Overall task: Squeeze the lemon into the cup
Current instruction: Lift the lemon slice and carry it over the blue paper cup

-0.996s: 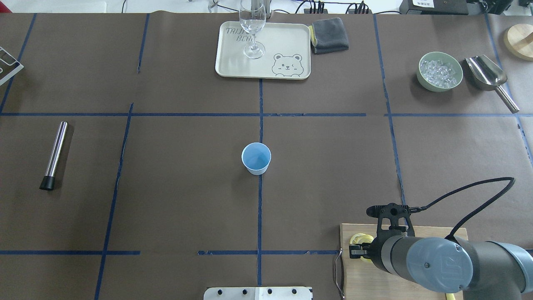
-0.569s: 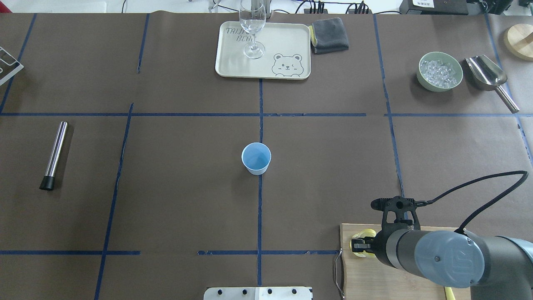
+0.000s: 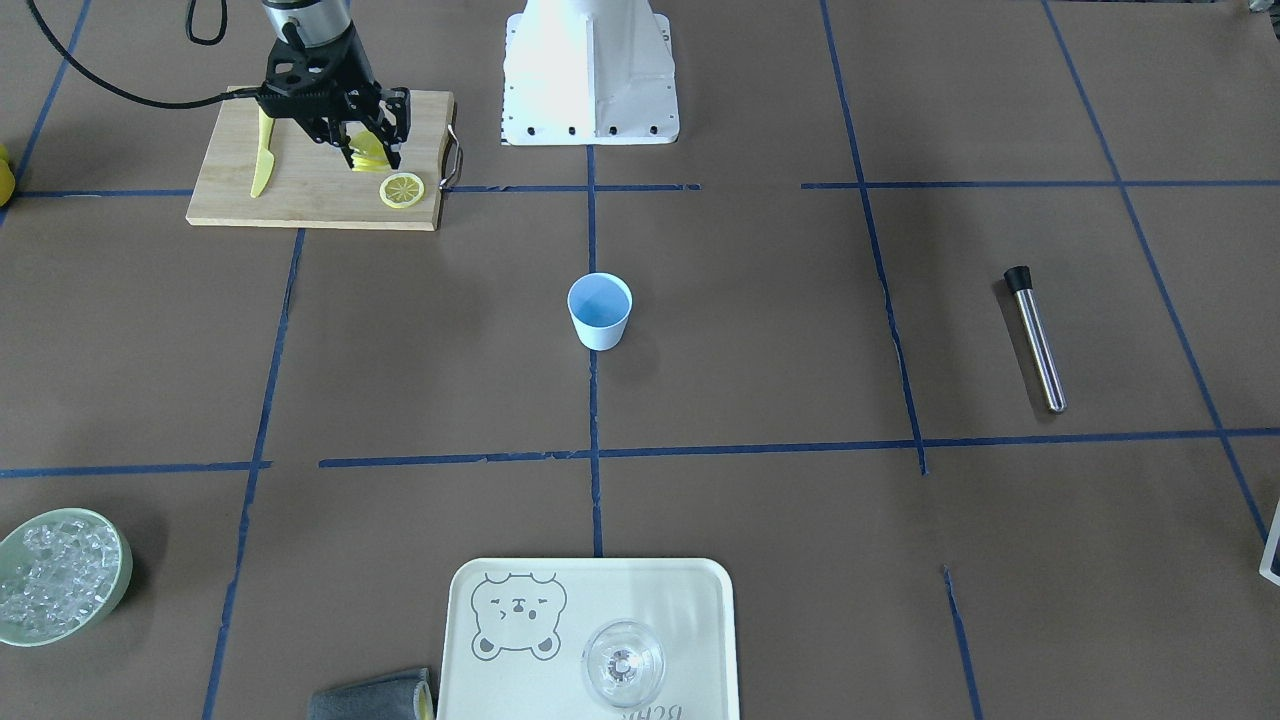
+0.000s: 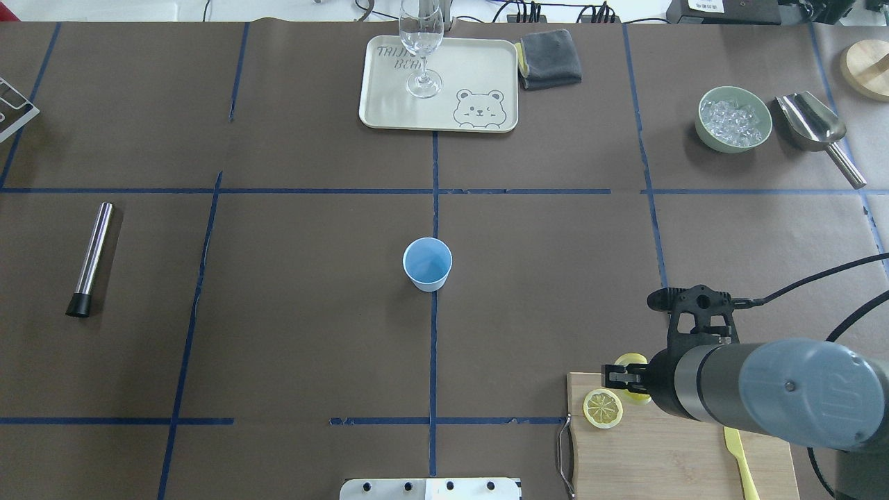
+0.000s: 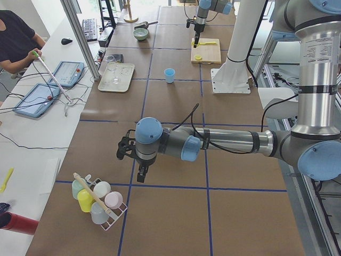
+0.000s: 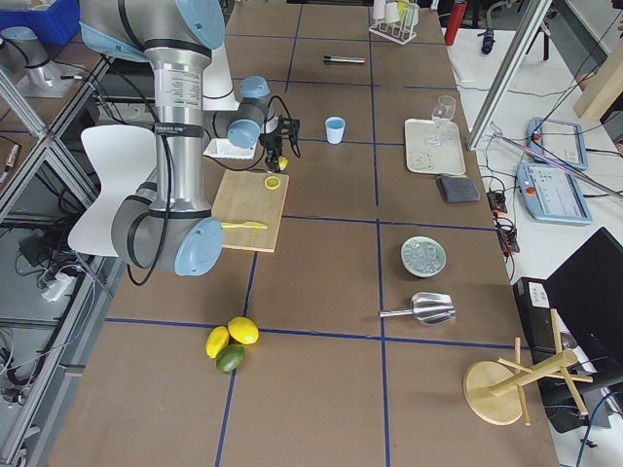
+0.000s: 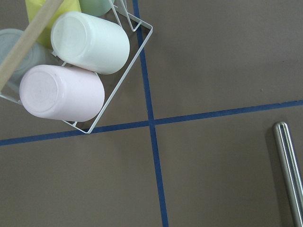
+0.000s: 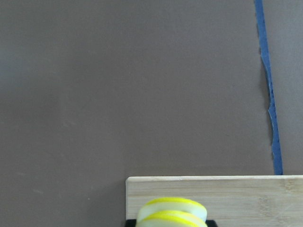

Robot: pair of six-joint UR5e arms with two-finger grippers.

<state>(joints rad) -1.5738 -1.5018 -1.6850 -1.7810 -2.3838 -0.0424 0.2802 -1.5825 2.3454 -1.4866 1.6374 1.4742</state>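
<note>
**Lemon slice pinched above the board, cup waiting mid-table**

Nearest the robot's base, the right gripper (image 4: 628, 378) hangs over the far corner of the wooden cutting board (image 4: 667, 458). Its fingers are half closed on a lemon slice (image 4: 632, 360), which is held on edge and clear of the wood. A second slice (image 4: 602, 408) lies flat on the board just beside it. The yellow knife (image 4: 740, 462) lies further along the board.

The light-blue cup (image 4: 427, 264) stands upright in the middle of the table, on a blue tape line and well apart from the gripper and the slice.

At the table's far edge there's a cream bear tray (image 4: 479, 62) carrying a wine glass (image 4: 421, 42), with a folded grey cloth (image 4: 550, 59) touching its side. Off to the right of that sit a green bowl of ice (image 4: 726, 146) and a metal scoop (image 4: 809, 121).

Out at the left end, past a steel tube (image 4: 90, 258) with a black cap, the left gripper (image 5: 140, 177) points down near a wire rack (image 7: 120, 80) of upturned pastel cups. Its fingers are wide open.
</note>
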